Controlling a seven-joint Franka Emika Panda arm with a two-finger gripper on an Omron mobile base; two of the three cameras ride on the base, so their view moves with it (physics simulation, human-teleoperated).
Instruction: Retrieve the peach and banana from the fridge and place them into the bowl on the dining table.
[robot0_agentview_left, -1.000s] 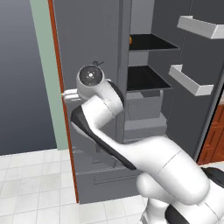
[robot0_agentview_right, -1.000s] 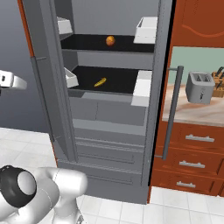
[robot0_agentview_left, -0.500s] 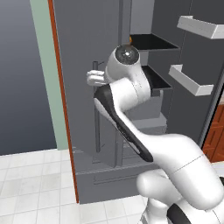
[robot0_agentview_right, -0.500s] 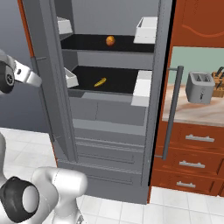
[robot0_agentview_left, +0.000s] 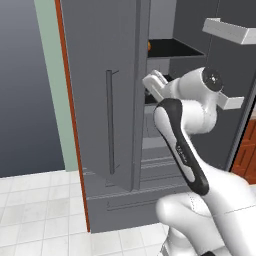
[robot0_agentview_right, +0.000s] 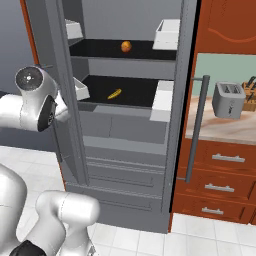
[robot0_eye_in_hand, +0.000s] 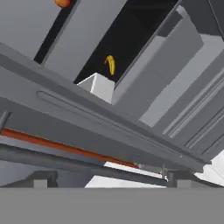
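The fridge (robot0_agentview_right: 125, 130) is seen standing with both doors swung wide, its dark interior exposed. In the right base view the left door is seen edge-on at about 9 o'clock of the shelves; in the left base view its grey outer face and bar handle (robot0_agentview_left: 109, 122) are presented to the camera.

The arm's hand (robot0_agentview_left: 156, 84) is placed just beside the inner edge of that left door, level with the lower shelf. The jaws are read as spread wide, with nothing between them.

The banana (robot0_agentview_right: 114, 94) is found on the lower shelf, long axis running from about 8 to 2 o'clock in the right base view. The peach (robot0_agentview_right: 126, 46) is found on the upper shelf, at about 12 o'clock of the banana and well apart from it.

In the hand view the banana (robot0_eye_in_hand: 110, 64) is located at 12 o'clock and the peach (robot0_eye_in_hand: 63, 2) at 11 o'clock, both beyond the door edge.

Judgement: the banana is the nearer fruit. The left door edge and its white door bin (robot0_eye_in_hand: 100, 85) are placed between hand and shelf, so these would have to be rounded first.
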